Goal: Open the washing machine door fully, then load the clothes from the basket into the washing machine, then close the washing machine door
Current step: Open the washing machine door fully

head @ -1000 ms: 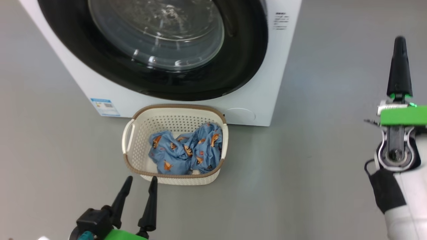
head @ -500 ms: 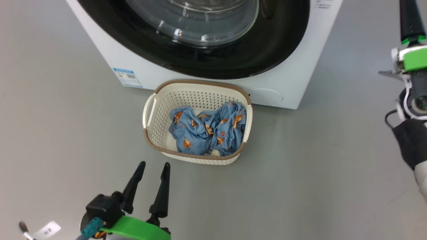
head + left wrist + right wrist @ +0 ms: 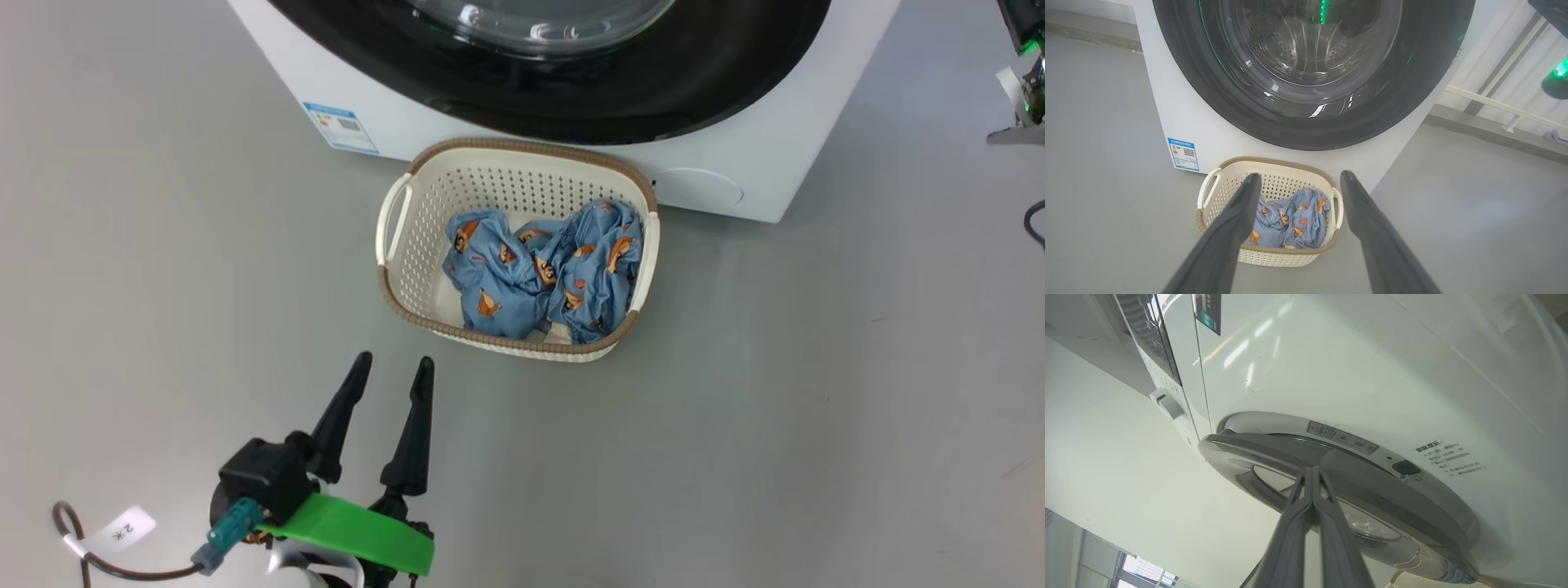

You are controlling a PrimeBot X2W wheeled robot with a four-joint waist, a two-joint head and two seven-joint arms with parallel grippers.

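The washing machine [image 3: 784, 155] stands at the top of the head view, its glossy black door [image 3: 571, 102] against its front. On the floor just before it sits the cream basket [image 3: 424, 237] holding the crumpled blue clothes [image 3: 547, 269]. My left gripper [image 3: 394, 363] is open and empty, a short way in front of the basket's near-left corner. Its wrist view looks past the gripper [image 3: 1300, 176] at the basket [image 3: 1274, 257], clothes [image 3: 1290, 222] and door [image 3: 1306, 126]. My right gripper [image 3: 1311, 470] is shut, tips at the door's edge [image 3: 1355, 473]; whether they touch it I cannot tell.
Grey floor spreads to the left, right and front of the basket. A blue label [image 3: 340, 126] marks the washer's lower left front and a round cover [image 3: 702, 186] its lower right. My right wrist hardware [image 3: 1024, 73] shows at the top right edge. A tagged cable [image 3: 114, 535] trails behind my left gripper.
The head camera has moved, so washer and basket sit higher and further right in the picture. My right gripper has moved beside the washer, its fingers leaving the picture's top. Both grippers keep their states.
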